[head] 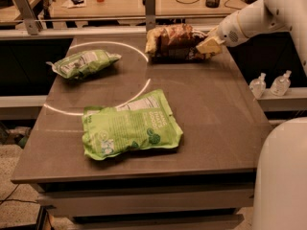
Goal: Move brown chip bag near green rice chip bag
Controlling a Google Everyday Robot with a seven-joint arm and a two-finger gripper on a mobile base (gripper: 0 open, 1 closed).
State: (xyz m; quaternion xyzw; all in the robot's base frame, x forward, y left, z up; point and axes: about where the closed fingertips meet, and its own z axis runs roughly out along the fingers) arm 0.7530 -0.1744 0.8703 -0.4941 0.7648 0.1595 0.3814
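The brown chip bag [173,41] is at the far edge of the table, right of centre, its pale ends showing and a shadow under it. My gripper [207,46] is at the bag's right end, reaching in from the right on the white arm [249,18], and is shut on that end. The green rice chip bag [130,126] lies flat in the middle of the table toward the front, well apart from the brown bag.
A smaller green-and-white bag [82,63] lies at the far left of the table [225,123]. A white curved line marks the tabletop. Two small bottles [271,84] stand on a ledge to the right. The robot's white body [283,176] fills the lower right.
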